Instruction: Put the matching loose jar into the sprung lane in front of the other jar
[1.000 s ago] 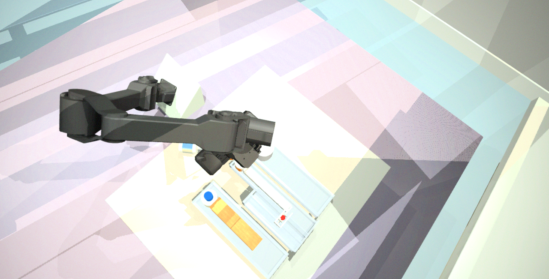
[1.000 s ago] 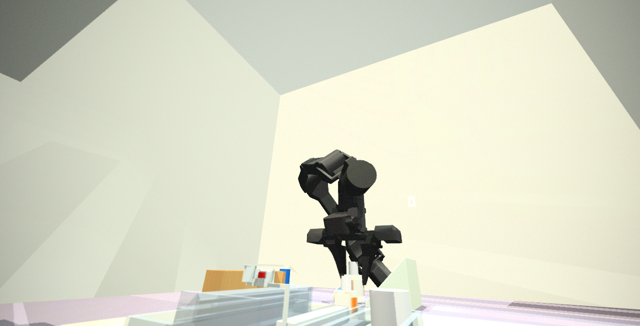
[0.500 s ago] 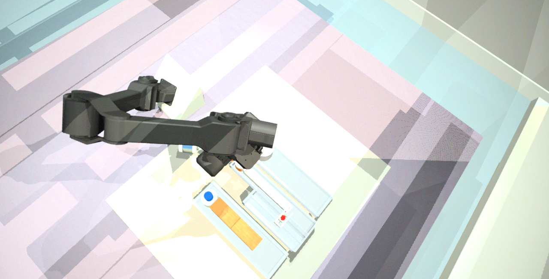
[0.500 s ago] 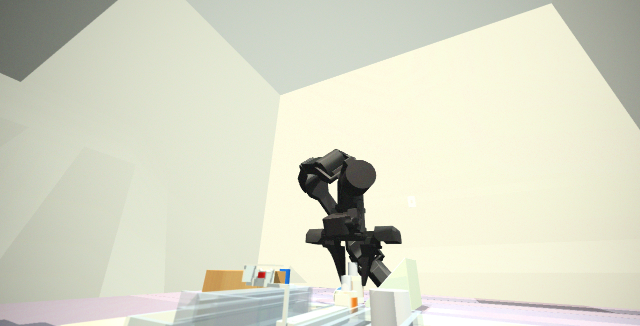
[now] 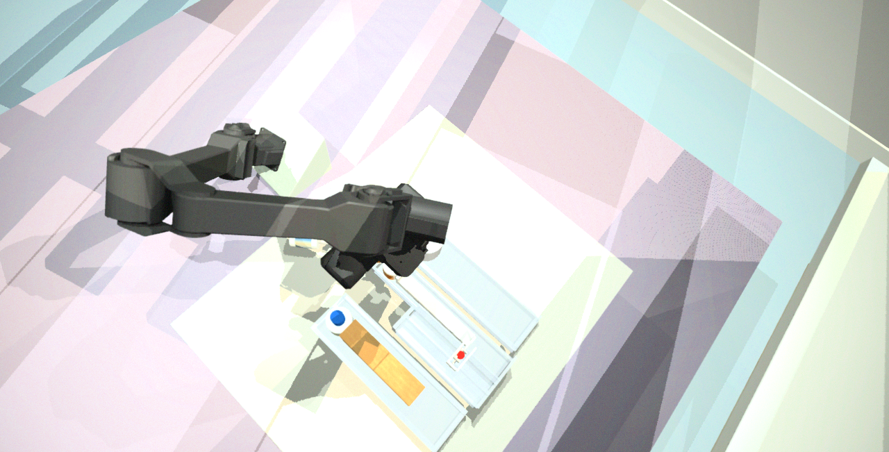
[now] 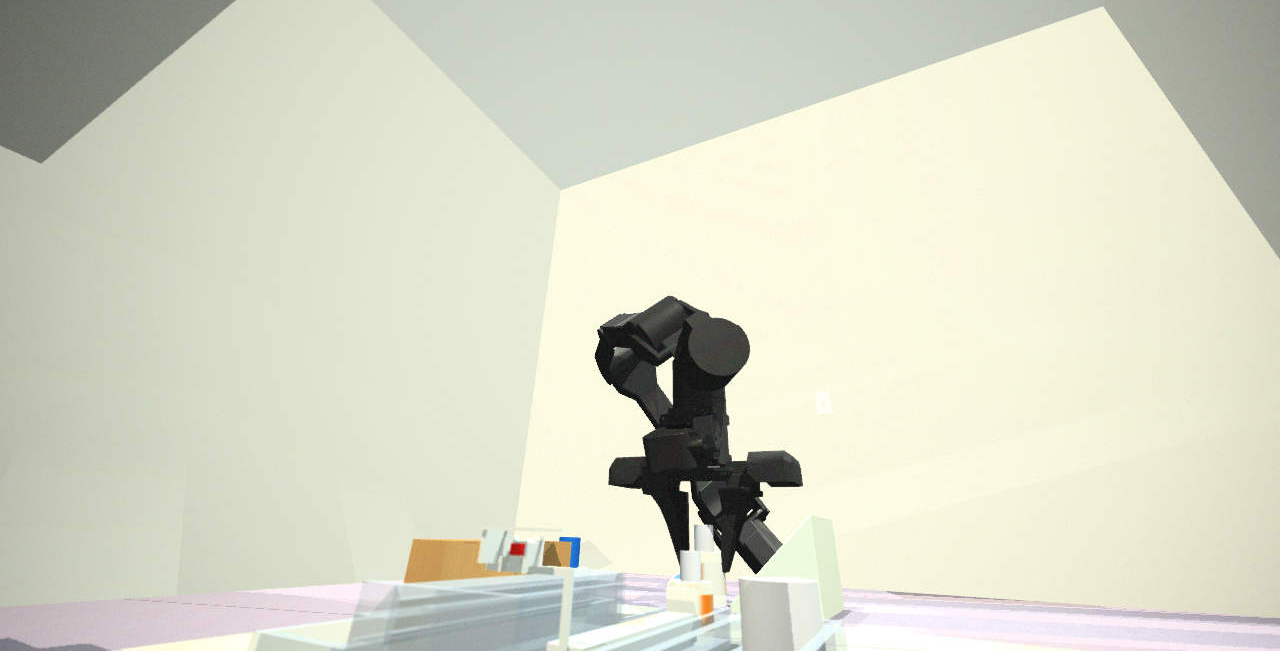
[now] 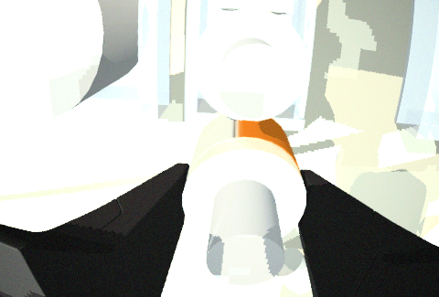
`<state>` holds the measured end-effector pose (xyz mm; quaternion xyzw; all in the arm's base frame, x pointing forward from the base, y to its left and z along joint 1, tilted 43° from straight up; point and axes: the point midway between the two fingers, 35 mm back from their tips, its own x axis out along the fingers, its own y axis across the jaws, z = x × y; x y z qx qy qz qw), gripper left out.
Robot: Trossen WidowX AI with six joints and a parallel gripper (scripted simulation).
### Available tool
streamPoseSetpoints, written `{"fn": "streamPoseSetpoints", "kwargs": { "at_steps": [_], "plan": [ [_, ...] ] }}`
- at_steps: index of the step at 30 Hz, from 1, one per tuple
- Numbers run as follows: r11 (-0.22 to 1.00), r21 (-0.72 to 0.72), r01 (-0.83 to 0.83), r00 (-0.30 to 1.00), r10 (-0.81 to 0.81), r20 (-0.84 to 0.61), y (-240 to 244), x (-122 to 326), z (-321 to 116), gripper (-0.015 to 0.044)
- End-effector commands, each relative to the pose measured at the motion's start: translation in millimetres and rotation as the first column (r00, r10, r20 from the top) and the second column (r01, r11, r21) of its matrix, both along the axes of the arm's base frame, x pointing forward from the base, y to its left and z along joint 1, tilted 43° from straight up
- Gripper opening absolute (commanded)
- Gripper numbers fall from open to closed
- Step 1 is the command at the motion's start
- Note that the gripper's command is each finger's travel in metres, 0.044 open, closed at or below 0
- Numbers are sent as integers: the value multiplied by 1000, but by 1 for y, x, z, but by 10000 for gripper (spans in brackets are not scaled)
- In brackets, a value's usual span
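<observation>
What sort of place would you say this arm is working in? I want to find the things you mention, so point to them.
Probably a mock shop-shelf or dispensing bench: side-by-side display lanes [image 5: 485, 300], a jar with an orange label [image 7: 262, 130] in the gripper [image 6: 707, 562] [image 7: 243, 179], and another jar, blue-capped [image 5: 337, 319], in its own lane.

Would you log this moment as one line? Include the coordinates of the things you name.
fingers: shut on orange-labelled jar [image 7: 247, 162] | lane jar [image 5: 389, 273] [image 7: 253, 75]: ahead | release: pending

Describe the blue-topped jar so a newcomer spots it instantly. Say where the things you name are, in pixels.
From above, find the pale-blue lane [image 5: 435, 418] nearest the picture's bottom. In it lies a long wooden block [image 5: 385, 365] [image 6: 438, 560], and the blue-topped jar [image 5: 337, 319] [image 6: 572, 551] is at its upper-left end. Its top is solid blue, while the held jar's [image 6: 713, 570] [image 7: 247, 164] is pale grey.
</observation>
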<state>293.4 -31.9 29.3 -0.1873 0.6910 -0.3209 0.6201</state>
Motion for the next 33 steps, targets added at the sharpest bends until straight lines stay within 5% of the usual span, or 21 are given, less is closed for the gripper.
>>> {"fn": "streamPoseSetpoints", "kwargs": {
  "at_steps": [1, 33],
  "plan": [
    [1000, -3, -5, 1000, 5, 21, 0, 8, 2, 0],
    [1000, -3, -5, 1000, 5, 22, -3, 23, 3, 0]
  ]
}}
